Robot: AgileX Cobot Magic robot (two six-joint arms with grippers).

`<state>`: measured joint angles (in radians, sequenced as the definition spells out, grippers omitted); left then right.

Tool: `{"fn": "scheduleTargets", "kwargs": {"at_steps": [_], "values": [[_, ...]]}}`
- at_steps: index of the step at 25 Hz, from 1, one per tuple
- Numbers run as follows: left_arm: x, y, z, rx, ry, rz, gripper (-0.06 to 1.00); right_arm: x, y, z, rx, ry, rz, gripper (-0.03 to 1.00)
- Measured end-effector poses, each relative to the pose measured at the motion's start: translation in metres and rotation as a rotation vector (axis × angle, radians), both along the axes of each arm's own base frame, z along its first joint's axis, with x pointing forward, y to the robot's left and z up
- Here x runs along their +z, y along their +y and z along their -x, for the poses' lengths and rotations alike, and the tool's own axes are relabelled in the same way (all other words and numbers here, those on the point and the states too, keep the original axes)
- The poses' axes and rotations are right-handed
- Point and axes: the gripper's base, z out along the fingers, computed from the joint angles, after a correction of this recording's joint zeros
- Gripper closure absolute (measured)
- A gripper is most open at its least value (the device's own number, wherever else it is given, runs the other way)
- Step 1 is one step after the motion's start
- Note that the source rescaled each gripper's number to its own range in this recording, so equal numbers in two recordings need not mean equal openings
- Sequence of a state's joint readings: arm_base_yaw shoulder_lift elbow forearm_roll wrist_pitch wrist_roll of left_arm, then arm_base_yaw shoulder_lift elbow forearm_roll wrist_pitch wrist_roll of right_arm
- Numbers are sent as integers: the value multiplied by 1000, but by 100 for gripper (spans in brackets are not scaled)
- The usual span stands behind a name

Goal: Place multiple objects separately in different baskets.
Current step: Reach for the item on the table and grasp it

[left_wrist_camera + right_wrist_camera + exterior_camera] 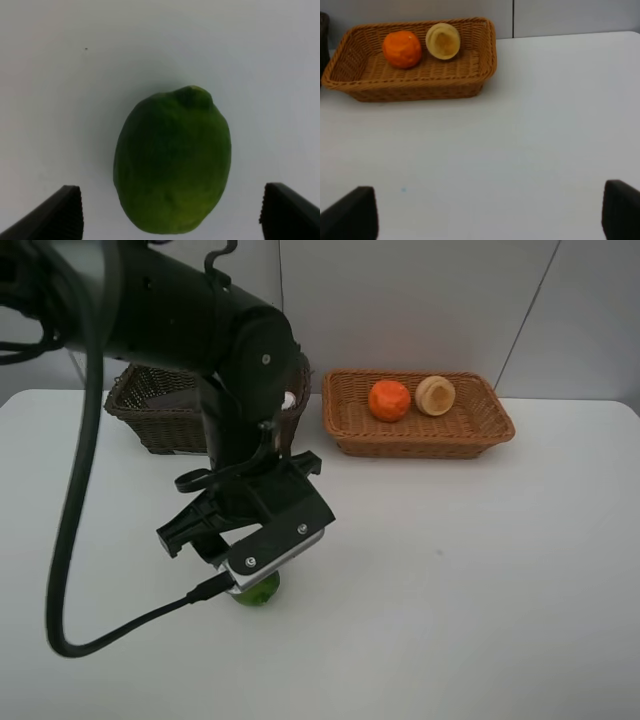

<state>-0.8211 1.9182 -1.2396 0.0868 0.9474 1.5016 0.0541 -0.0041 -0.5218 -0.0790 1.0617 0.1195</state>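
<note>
A green lime (172, 160) lies on the white table, and my left gripper (172, 216) hangs right over it, open, with one finger on each side and a gap to the fruit. From the high camera only the lime's lower edge (256, 591) shows under the black left arm (250, 510). The light tan basket (490, 425) at the back holds an orange (389, 400) and a pale yellow peach-like fruit (435, 395). The dark brown basket (150, 410) stands at the back left, partly hidden by the arm. My right gripper (485, 215) is open over bare table, holding nothing.
The white table (480, 570) stretches between the baskets and its front edge. A black cable (75, 540) loops down from the left arm at the left. The tan basket (410, 85) with both fruits lies ahead of the right gripper.
</note>
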Motion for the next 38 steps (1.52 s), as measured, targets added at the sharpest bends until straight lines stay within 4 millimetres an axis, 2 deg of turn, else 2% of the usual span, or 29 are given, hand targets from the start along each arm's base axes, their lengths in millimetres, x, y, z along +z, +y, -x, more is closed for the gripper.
{"fn": "scheduleTargets", "kwargs": {"at_steps": [23, 32, 38], "values": [[-29, -2, -3, 2, 45, -46, 2, 0, 0, 0, 0, 0, 0, 0], [-32, -2, -4, 1, 45, -45, 2, 0, 0, 0, 0, 0, 0, 0], [-41, -3, -4, 1, 62, -63, 2, 0, 0, 0, 0, 0, 0, 0]]}}
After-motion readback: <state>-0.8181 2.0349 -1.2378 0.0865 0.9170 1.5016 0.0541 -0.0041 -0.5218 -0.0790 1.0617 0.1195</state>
